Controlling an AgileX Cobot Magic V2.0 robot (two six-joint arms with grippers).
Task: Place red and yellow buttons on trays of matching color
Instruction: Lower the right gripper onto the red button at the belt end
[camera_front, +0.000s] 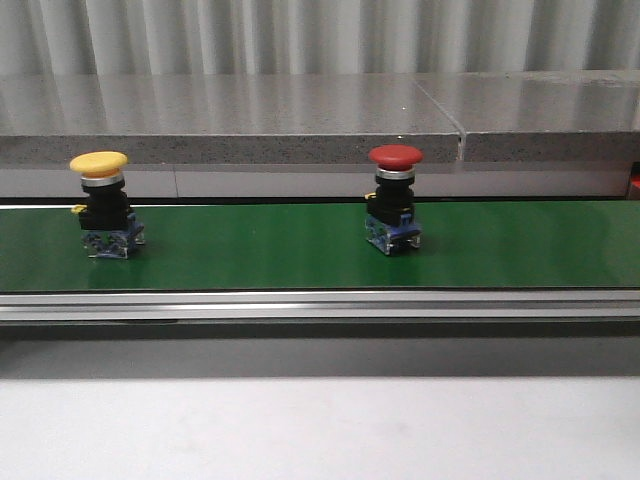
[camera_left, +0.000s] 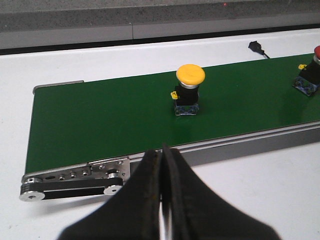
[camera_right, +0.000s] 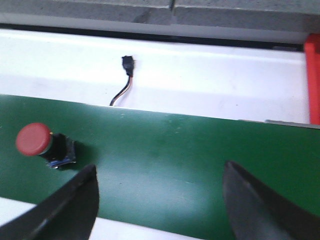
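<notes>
Both pairs of jaws are showing only in the wrist views: the left gripper (camera_left: 163, 150) is holding its black fingers pressed together with nothing between them, hanging over the near edge of the belt, while the right gripper (camera_right: 159, 187) is keeping its fingers spread wide apart over bare green, gripping nothing. Standing upright on the green conveyor belt (camera_front: 260, 250) is the yellow button (camera_front: 103, 202), sitting toward the belt's left end with its mushroom cap on top and its black-and-blue contact block resting on the belt; from the left wrist it is appearing beyond the closed fingertips, well clear of them. Well apart from it to the right, the red button (camera_front: 394, 196) is also standing upright on the belt, near the middle, and in the right wrist view it is lying off to one side of the open fingers, not between them. Running along the near side of the belt is a silver aluminium rail (camera_front: 320, 305), with the belt's roller end and its screws (camera_left: 75, 181) showing at the left. Beyond the belt, on the white table (camera_right: 210, 80), a small black connector on a thin wire (camera_right: 126, 75) is lying loose, and a red edge, possibly a tray (camera_right: 313, 80), is peeking in at the far right. Behind everything, a grey stone ledge (camera_front: 250, 120) is spanning the scene.
</notes>
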